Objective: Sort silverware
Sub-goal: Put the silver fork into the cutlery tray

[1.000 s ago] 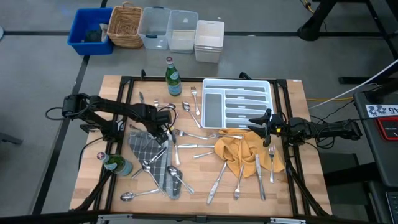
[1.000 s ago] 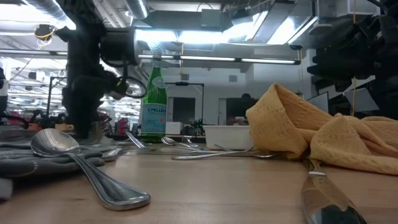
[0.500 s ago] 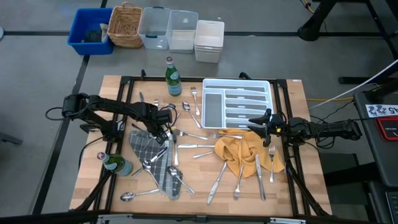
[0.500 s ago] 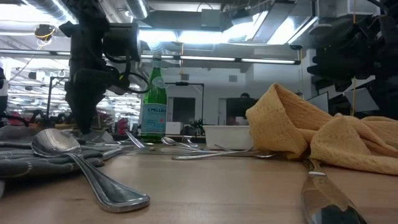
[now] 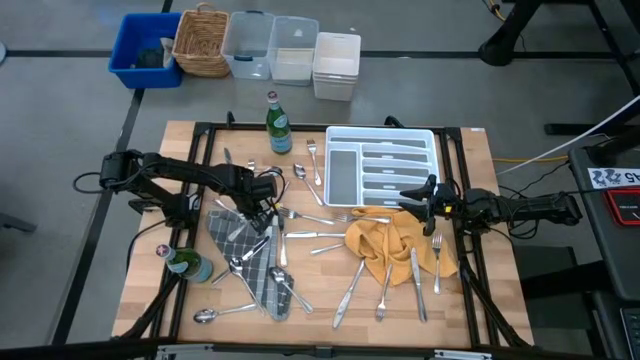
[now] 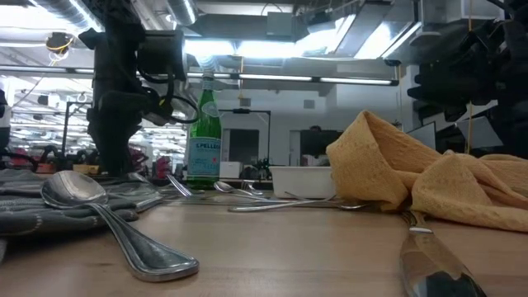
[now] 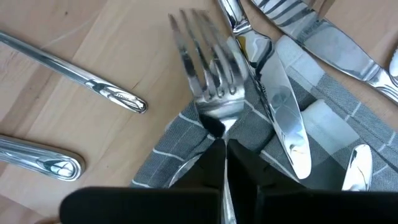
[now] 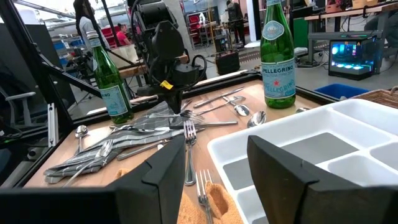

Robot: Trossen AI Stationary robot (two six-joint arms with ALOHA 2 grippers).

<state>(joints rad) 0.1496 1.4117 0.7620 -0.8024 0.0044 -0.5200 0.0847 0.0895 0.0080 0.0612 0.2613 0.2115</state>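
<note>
From above, my left tool (image 5: 262,206) sits low at the grey checked cloth's (image 5: 240,245) upper corner, amid silverware (image 5: 310,235) scattered across the worktop (image 5: 470,300); my right tool (image 5: 408,197) waits beside the white tray (image 5: 432,160).

From worktop height, a spoon (image 6: 107,216) lies at the left, bowl up; the fork in my grip cannot be made out here.

My left wrist view shows the rest: my fingers (image 7: 214,163) pinched shut on a fork (image 7: 211,81) at its neck, tines pointing straight away from me, a knife (image 7: 283,118) just beside.

My right wrist view shows those fingers (image 8: 163,165) spread wide, holding nothing.
</note>
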